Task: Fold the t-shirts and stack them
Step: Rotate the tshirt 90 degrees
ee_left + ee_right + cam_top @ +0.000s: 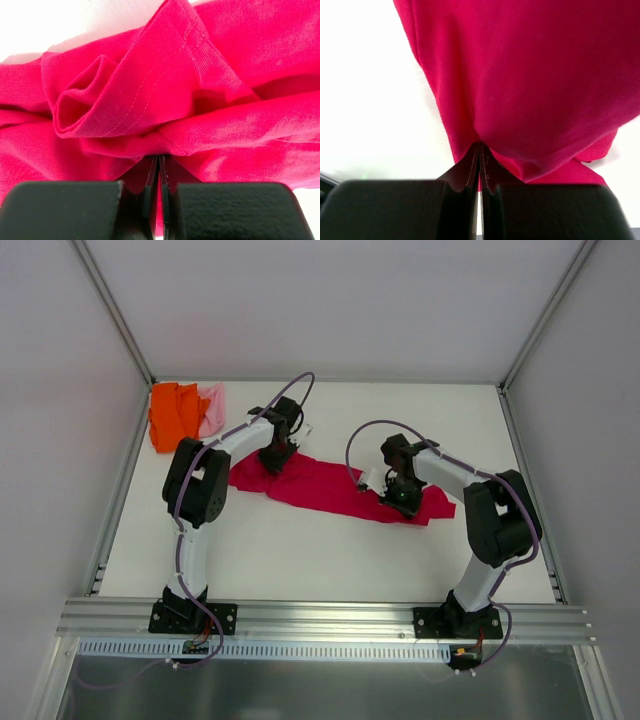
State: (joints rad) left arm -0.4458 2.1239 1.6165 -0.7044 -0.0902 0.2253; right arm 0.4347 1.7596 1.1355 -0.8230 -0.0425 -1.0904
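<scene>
A crimson-red t-shirt (pixel 330 486) lies stretched in a rumpled band across the middle of the white table. My left gripper (pixel 277 457) is shut on its left end, where the cloth (pixel 150 100) bunches in folds with a stitched hem showing. My right gripper (pixel 400 497) is shut on its right end; the red cloth (pixel 535 85) hangs smooth from the pinched jaws. A bright orange t-shirt (pixel 172 415) lies crumpled in the far left corner, with a pale pink t-shirt (pixel 212 408) peeking out beside it.
The table (pixel 330 560) is walled in by white panels at the back and both sides. A metal rail (pixel 320 618) runs along the near edge, where both arm bases are bolted.
</scene>
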